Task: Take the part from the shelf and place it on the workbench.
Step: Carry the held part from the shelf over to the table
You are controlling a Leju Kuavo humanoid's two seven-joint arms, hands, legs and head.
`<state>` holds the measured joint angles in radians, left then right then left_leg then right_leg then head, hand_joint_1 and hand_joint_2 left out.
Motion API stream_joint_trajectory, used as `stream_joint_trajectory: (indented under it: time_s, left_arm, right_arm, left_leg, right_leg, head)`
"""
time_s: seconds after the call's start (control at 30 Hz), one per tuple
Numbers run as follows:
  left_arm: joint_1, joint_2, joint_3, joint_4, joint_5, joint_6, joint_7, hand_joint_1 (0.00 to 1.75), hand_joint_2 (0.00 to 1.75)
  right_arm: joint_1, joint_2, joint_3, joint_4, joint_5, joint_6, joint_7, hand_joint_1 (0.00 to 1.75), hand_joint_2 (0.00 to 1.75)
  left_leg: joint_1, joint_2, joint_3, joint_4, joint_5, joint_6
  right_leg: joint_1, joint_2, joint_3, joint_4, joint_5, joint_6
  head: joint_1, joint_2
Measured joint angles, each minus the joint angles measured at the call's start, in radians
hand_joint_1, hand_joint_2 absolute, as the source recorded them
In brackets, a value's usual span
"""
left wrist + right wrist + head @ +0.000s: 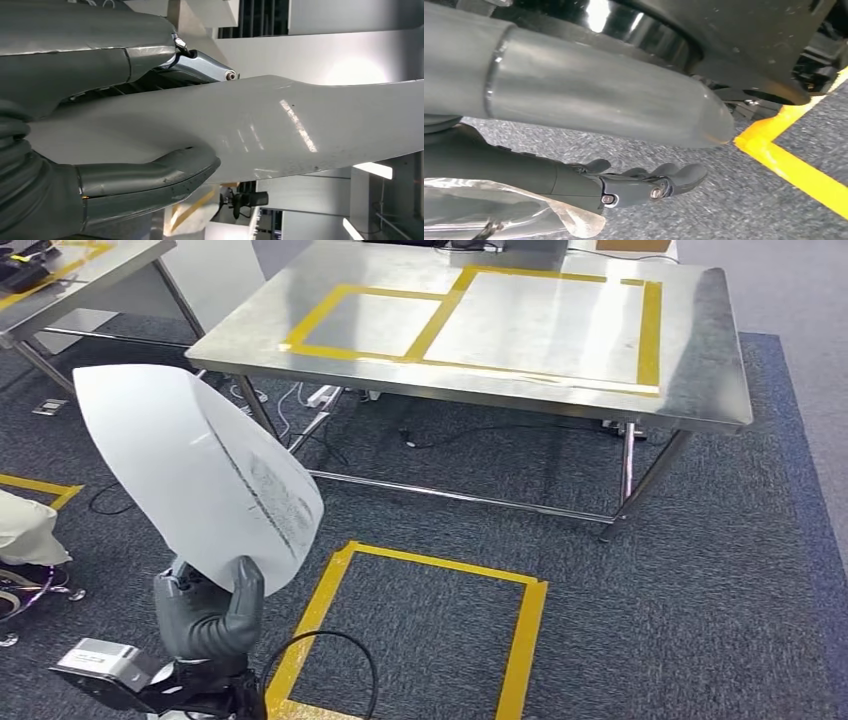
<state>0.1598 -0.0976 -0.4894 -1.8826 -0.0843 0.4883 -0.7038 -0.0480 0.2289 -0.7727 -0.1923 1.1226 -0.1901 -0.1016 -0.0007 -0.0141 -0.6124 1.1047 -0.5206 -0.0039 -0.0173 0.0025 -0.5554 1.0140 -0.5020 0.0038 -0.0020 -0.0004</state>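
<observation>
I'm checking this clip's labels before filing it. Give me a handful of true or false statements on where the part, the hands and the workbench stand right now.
1. The left hand holds the white curved part. True.
2. The part already lies on the workbench. False: it is held up over the carpet, short of the bench.
3. The yellow-taped areas on the workbench top have nothing on them. True.
4. The right hand grips the part as well. False: it hangs over the carpet, holding nothing, fingers loosely apart.
5. A yellow tape rectangle is marked on the carpet in front of the workbench. True.
</observation>
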Motion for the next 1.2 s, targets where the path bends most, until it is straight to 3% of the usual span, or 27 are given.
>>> stream_joint_trajectory:
  time_s: [0.07,0.1,0.13,0.17,0.23,0.27,0.33,0.47,0.5,0.57,0.6,0.63,0.67,0.7,0.77,0.8,0.97,1.03,1.1,1.13,1.17,1.2]
  left_arm:
    - [0.001,0.001,0.000,0.000,0.003,-0.001,0.000,1.75,1.75]
    - [0.002,0.001,0.000,0.000,0.004,-0.002,0.000,1.75,1.75]
    - [0.003,0.002,0.000,0.000,0.004,-0.003,0.000,1.75,1.75]
    - [0.003,0.002,0.000,0.000,0.004,-0.004,0.000,1.75,1.75]
    - [0.003,0.003,0.001,-0.001,0.005,-0.011,0.000,1.75,1.75]
    - [0.003,0.002,0.001,-0.002,0.005,-0.015,0.000,1.75,1.75]
    - [0.003,0.002,0.001,-0.003,0.006,-0.020,0.000,1.75,1.75]
    - [0.004,-0.001,0.003,-0.007,0.007,-0.027,0.000,1.75,1.75]
    - [0.004,-0.002,0.004,-0.008,0.007,-0.030,0.000,1.75,1.75]
    - [0.004,-0.003,0.003,-0.009,0.007,-0.033,0.000,1.75,1.75]
    - [0.004,-0.003,0.003,-0.009,0.007,-0.034,0.000,1.75,1.75]
    - [0.005,-0.003,0.004,-0.009,0.008,-0.035,0.000,1.75,1.75]
    - [0.005,-0.003,0.004,-0.009,0.008,-0.035,0.000,1.75,1.75]
    - [0.005,-0.003,0.004,-0.009,0.009,-0.036,0.000,1.75,1.75]
    - [0.005,-0.004,0.004,-0.009,0.011,-0.037,0.000,1.75,1.75]
    - [0.005,-0.004,0.005,-0.009,0.012,-0.038,0.000,1.75,1.75]
    - [0.005,-0.005,0.007,-0.011,0.015,-0.043,0.000,1.75,1.75]
    - [0.005,-0.005,0.008,-0.012,0.015,-0.044,0.000,1.75,1.75]
    - [0.006,-0.004,0.008,-0.013,0.015,-0.044,0.000,1.75,1.75]
    - [0.007,-0.004,0.008,-0.013,0.015,-0.044,0.000,1.75,1.75]
    - [0.008,-0.004,0.008,-0.013,0.016,-0.044,0.000,1.75,1.75]
    - [0.008,-0.003,0.008,-0.013,0.016,-0.043,0.000,1.75,1.75]
  right_arm:
    - [0.000,0.000,-0.001,0.000,0.000,0.000,0.001,0.00,0.00]
    - [0.000,0.000,-0.001,0.000,0.000,0.000,0.001,0.00,0.00]
    - [0.000,0.000,-0.002,0.000,0.000,0.001,0.002,0.00,0.00]
    - [0.000,0.000,-0.002,0.000,0.000,0.001,0.002,0.00,0.00]
    - [0.000,0.000,-0.003,0.000,0.001,0.002,0.002,0.00,0.00]
    - [0.000,0.000,-0.003,0.000,0.002,0.002,0.001,0.00,0.00]
    - [-0.002,0.001,-0.003,0.000,0.002,0.002,0.001,0.00,0.00]
    - [-0.004,0.001,-0.003,0.000,0.003,0.002,0.000,0.00,0.00]
    - [-0.004,0.001,-0.003,0.000,0.003,0.002,0.000,0.00,0.00]
    - [-0.003,0.001,-0.004,0.000,0.003,0.002,0.000,0.00,0.00]
    - [-0.002,0.001,-0.004,0.000,0.003,0.002,0.000,0.00,0.00]
    - [-0.001,0.001,-0.004,0.000,0.004,0.002,0.000,0.00,0.00]
    - [-0.001,0.000,-0.005,0.000,0.004,0.002,0.000,0.00,0.00]
    - [-0.001,0.000,-0.005,0.000,0.004,0.003,0.000,0.00,0.00]
    - [-0.001,0.000,-0.005,0.000,0.004,0.003,0.000,0.00,0.00]
    - [-0.002,0.001,-0.005,0.000,0.004,0.004,0.000,0.00,0.00]
    - [0.000,0.001,-0.007,0.000,0.002,0.005,0.001,0.00,0.00]
    - [-0.001,0.001,-0.009,0.000,0.002,0.005,0.001,0.00,0.00]
    - [-0.002,0.001,-0.012,0.000,0.002,0.005,0.001,0.00,0.00]
    - [-0.001,0.001,-0.013,0.000,0.002,0.005,0.001,0.00,0.00]
    - [-0.001,0.001,-0.014,0.000,0.002,0.005,0.001,0.00,0.00]
    - [-0.001,0.001,-0.015,0.000,0.002,0.005,0.001,0.00,0.00]
  left_leg:
    - [0.002,0.001,-0.063,0.135,-0.058,-0.007]
    - [0.003,0.002,-0.089,0.186,-0.072,-0.009]
    - [0.004,0.002,-0.101,0.204,-0.067,-0.009]
    - [0.005,0.002,-0.093,0.182,-0.042,-0.007]
    - [0.004,0.003,-0.037,0.057,0.032,0.002]
    - [0.002,0.005,-0.007,-0.007,0.055,0.007]
    - [-0.003,0.008,0.020,-0.068,0.061,0.014]
    - [0.002,0.007,0.030,-0.089,0.058,0.033]
    - [0.004,0.007,0.034,-0.094,0.058,0.039]
    - [0.003,0.007,0.037,-0.095,0.054,0.046]
    - [0.002,0.007,0.038,-0.095,0.052,0.048]
    - [0.002,0.006,0.040,-0.094,0.049,0.048]
    - [0.002,0.005,0.044,-0.094,0.046,0.048]
    - [0.002,0.003,0.050,-0.093,0.041,0.046]
    - [0.000,0.001,0.059,-0.090,0.030,0.038]
    - [-0.002,0.001,0.060,-0.087,0.027,0.034]
    - [-0.003,0.002,0.058,-0.069,0.006,0.010]
    - [0.000,0.004,0.016,0.025,-0.041,0.000]
    - [0.004,0.004,-0.055,0.161,-0.090,-0.007]
    - [0.005,0.005,-0.079,0.199,-0.093,-0.009]
    - [0.006,0.005,-0.085,0.199,-0.075,-0.008]
    - [0.007,0.005,-0.073,0.160,-0.038,-0.006]
  right_leg:
    - [0.000,-0.005,0.004,0.000,-0.004,-0.007]
    - [0.001,-0.006,0.006,0.000,-0.006,-0.008]
    - [0.001,-0.007,0.009,0.000,-0.008,-0.008]
    - [0.001,-0.007,0.013,0.000,-0.011,-0.007]
    - [0.001,-0.007,0.022,0.000,-0.017,-0.003]
    - [0.003,-0.007,0.025,0.001,-0.021,0.001]
    - [0.005,-0.008,0.026,0.000,-0.026,0.010]
    - [0.005,-0.009,0.017,0.019,-0.047,0.031]
    - [0.005,-0.007,-0.004,0.061,-0.069,0.034]
    - [0.005,-0.005,-0.077,0.193,-0.123,0.038]
    - [0.005,-0.005,-0.113,0.251,-0.138,0.040]
    - [0.005,-0.004,-0.136,0.278,-0.134,0.041]
    - [0.005,-0.005,-0.139,0.266,-0.109,0.041]
    - [0.005,-0.005,-0.122,0.216,-0.068,0.040]
    - [0.005,-0.004,-0.065,0.081,0.004,0.037]
    - [0.005,-0.003,-0.043,0.036,0.017,0.033]
    - [0.003,-0.001,-0.017,0.002,0.007,0.008]
    - [0.000,-0.004,-0.006,-0.001,0.003,-0.003]
    - [0.000,-0.006,0.002,-0.001,-0.004,-0.008]
    - [0.001,-0.006,0.007,-0.001,-0.008,-0.008]
    - [0.001,-0.006,0.013,-0.001,-0.012,-0.008]
    - [0.001,-0.005,0.020,-0.001,-0.016,-0.006]
  head:
    - [-0.002,0.000]
    - [-0.002,0.000]
    - [-0.002,0.000]
    - [-0.002,0.000]
    - [-0.002,0.000]
    - [-0.002,0.000]
    - [-0.001,0.000]
    - [0.003,0.000]
    - [0.005,0.000]
    - [0.008,0.000]
    - [0.008,0.000]
    - [0.008,0.000]
    - [0.009,0.000]
    - [0.009,0.000]
    - [0.009,0.000]
    - [0.008,0.000]
    - [0.003,0.000]
    - [-0.001,0.000]
    - [-0.003,0.000]
    - [-0.003,0.000]
    - [-0.003,0.000]
    - [-0.003,0.000]
